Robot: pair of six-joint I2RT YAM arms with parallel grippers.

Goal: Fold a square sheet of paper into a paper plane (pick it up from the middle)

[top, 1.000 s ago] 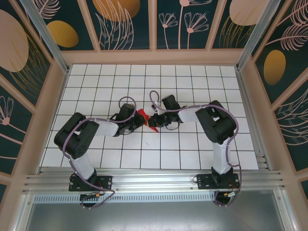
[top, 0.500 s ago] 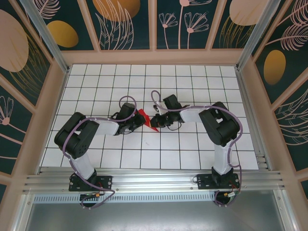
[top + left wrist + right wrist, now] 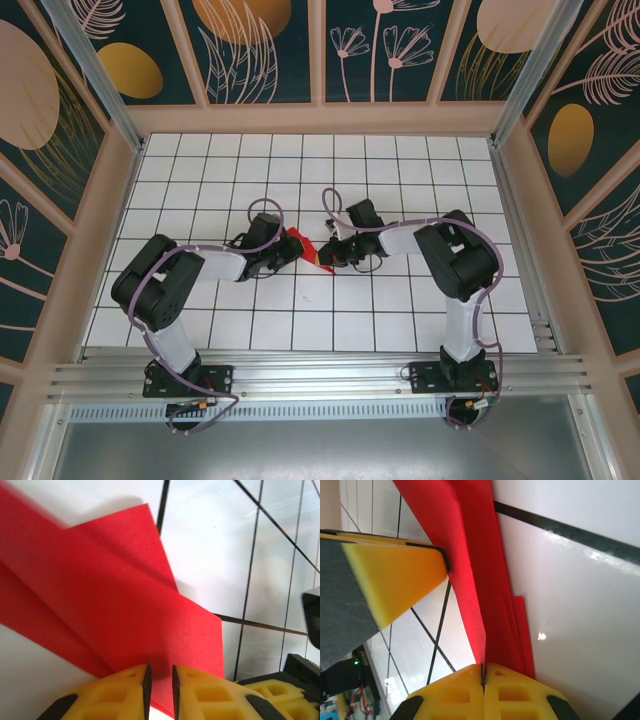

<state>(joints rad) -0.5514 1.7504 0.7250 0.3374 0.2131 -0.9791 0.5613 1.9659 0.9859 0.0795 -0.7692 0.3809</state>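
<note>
Both left tool [image 3: 160, 680] and right tool [image 3: 483, 672] straddle red paper [image 3: 115, 605].

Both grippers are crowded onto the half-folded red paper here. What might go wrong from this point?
1. The right gripper is shut on just a narrow edge of the red paper; a tug may tear it or slip off.
2. The left gripper has its jaws slightly apart at the paper, so the folds might shift.
3. In the top view the two grippers sit very close; they may collide.

Partly folded red paper [image 3: 299, 241] lies mid-table, flap raised.
</note>
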